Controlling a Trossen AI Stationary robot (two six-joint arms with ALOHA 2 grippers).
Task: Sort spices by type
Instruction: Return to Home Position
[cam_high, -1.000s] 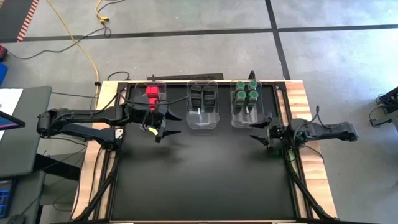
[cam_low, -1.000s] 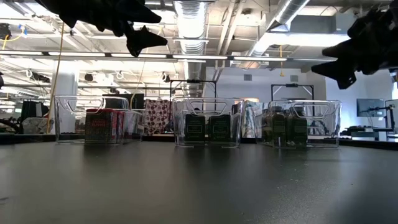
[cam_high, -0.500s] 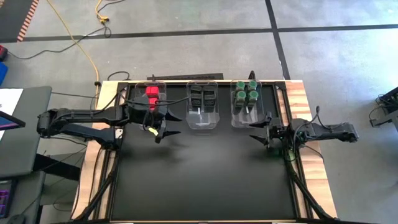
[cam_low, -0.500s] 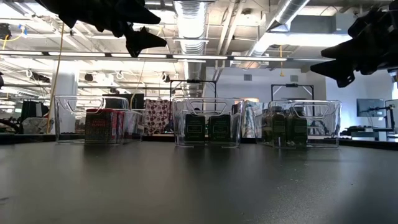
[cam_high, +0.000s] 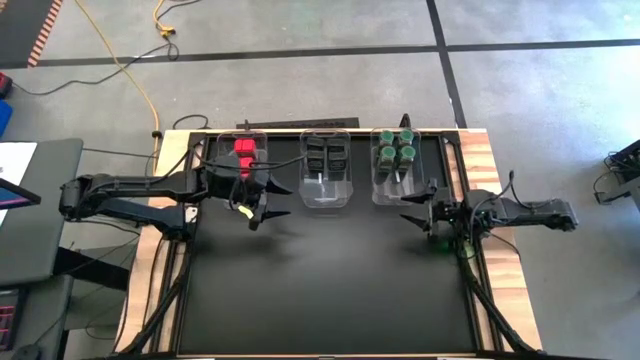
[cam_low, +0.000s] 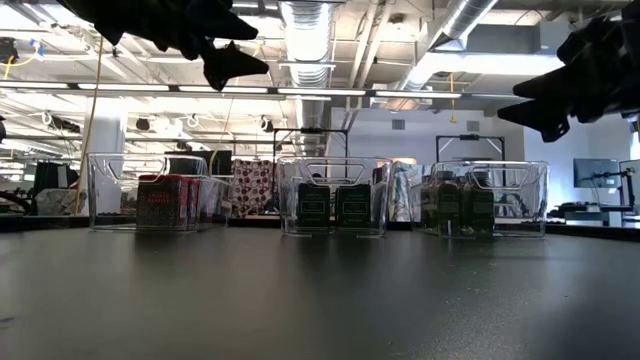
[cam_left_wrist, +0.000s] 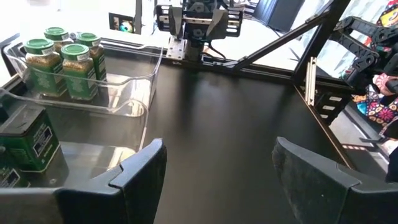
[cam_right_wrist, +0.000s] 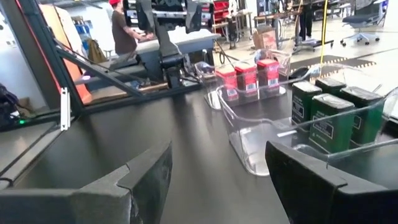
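All sorted, everything standing upright. Three clear bins sat along the worktop's back edge, long sides running back to front: red tins (cam_high: 244, 152) left, dark tins (cam_high: 327, 157) middle, green-lidded jars (cam_high: 396, 148) right. The left gripper (cam_high: 272, 205) hung by the left bin's (cam_high: 218, 160) front end and the right gripper (cam_high: 406, 210) by the right bin's (cam_high: 395, 192), both with jaws spread.

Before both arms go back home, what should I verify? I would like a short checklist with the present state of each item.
1. Left claw open and empty: ok.
2. Right claw open and empty: ok.
3. Red-topped blocky spice cans inside the left clear plastic bin: ok.
4. Dark rectangular spice tins inside the middle clear plastic bin: ok.
5. Round green-lidded jars inside the right clear plastic bin: ok.
6. No container left on the black tabletop: ok where visible.
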